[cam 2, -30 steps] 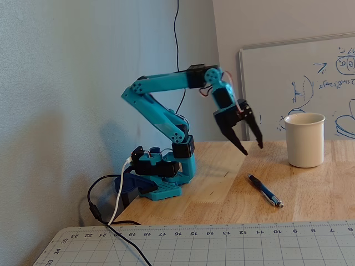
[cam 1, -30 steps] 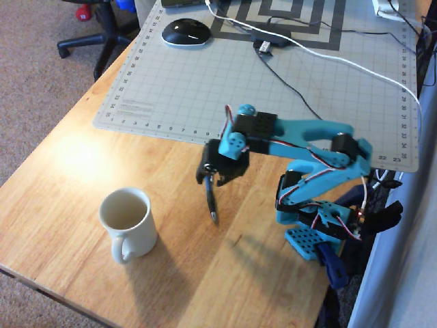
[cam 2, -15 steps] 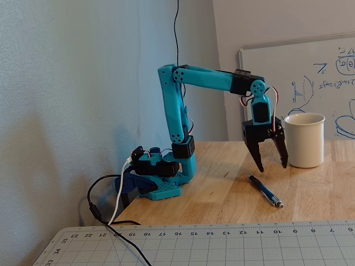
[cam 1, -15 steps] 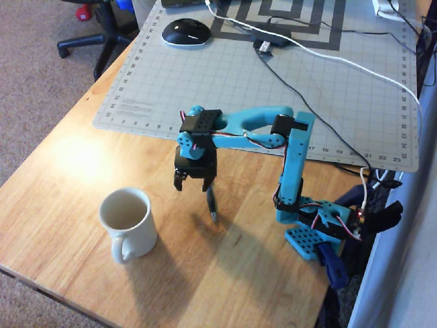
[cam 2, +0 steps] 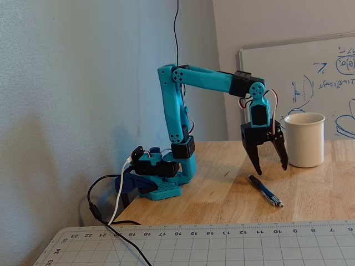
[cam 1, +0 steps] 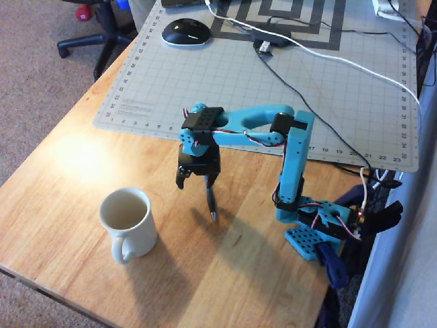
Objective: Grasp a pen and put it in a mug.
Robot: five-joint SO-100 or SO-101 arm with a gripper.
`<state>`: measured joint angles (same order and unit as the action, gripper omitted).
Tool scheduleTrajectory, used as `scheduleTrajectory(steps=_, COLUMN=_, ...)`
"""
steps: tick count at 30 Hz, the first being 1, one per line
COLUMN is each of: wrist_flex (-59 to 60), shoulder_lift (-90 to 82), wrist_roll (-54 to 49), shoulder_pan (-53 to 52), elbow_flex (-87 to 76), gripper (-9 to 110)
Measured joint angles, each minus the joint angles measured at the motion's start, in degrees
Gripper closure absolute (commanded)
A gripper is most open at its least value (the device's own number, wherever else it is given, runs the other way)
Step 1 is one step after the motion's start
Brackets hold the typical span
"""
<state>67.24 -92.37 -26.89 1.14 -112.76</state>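
Observation:
The dark pen lies flat on the wooden table, and in the fixed view its silver tip points toward the camera. My gripper is open and empty. It hangs jaws-down just above the pen's far end, apart from it. The cream-white mug stands upright to the left of the gripper in the overhead view, handle toward the table's front edge. In the fixed view the mug stands behind and to the right of the gripper.
A grey cutting mat covers the back of the table, with a black mouse and black and white cables on it. The arm's base is clamped at the right edge. The table's front edge runs near the mug.

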Motion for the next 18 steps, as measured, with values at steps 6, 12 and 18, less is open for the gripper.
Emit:
scheduleTrajectory(steps=6, wrist_flex=0.0, shoulder_lift=5.3, wrist_roll=-0.7, shoulder_pan=-2.5, elbow_flex=0.0, gripper=76)
scheduleTrajectory(steps=12, wrist_flex=0.0, shoulder_lift=7.4, wrist_roll=-0.7, shoulder_pan=-4.2, elbow_flex=0.0, gripper=77)
scheduleTrajectory(steps=18, wrist_flex=-0.1, shoulder_lift=7.8, wrist_roll=-0.7, shoulder_pan=-5.9, elbow_flex=0.0, gripper=77)
